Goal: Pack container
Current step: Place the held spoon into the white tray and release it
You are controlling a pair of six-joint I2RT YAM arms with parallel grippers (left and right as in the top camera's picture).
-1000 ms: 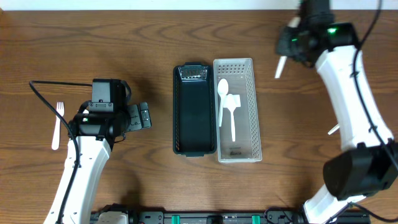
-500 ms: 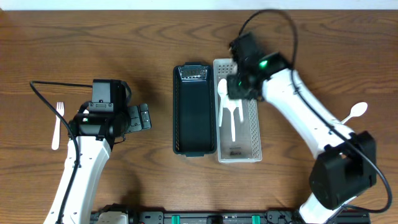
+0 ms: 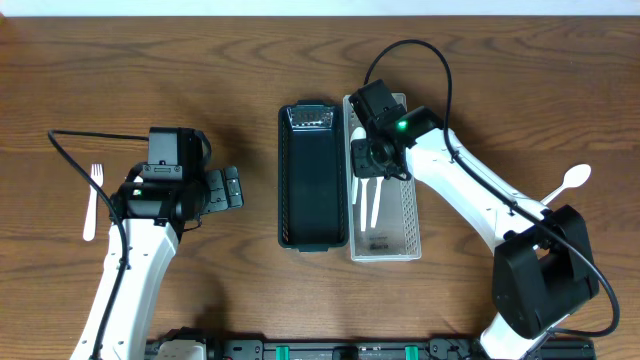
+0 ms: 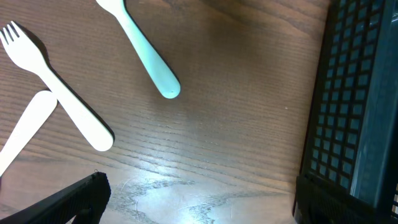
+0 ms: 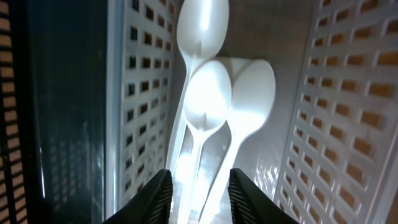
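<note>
A white slotted basket [image 3: 403, 215] stands beside a black basket [image 3: 313, 190] at mid-table. My right gripper [image 3: 366, 160] is down inside the white basket's far end. In the right wrist view its fingers [image 5: 155, 196] stand apart, open, over the handles of three white spoons [image 5: 208, 99] lying in the white basket [image 5: 348, 93]. My left gripper [image 3: 227, 187] is open and empty, left of the black basket. A white fork [image 3: 92, 200] lies at the far left and a white spoon [image 3: 566, 184] at the right.
The left wrist view shows my open left gripper [image 4: 199, 208] over bare wood, with a white fork [image 4: 59, 93], another white handle [image 4: 25, 134] and a pale teal utensil handle [image 4: 148, 61] ahead. The black basket's wall [image 4: 354, 106] is at its right.
My right arm swung from the far right corner with a white utensil to the white basket and lowered into it. A third spoon now lies there. The left arm has not moved.
</note>
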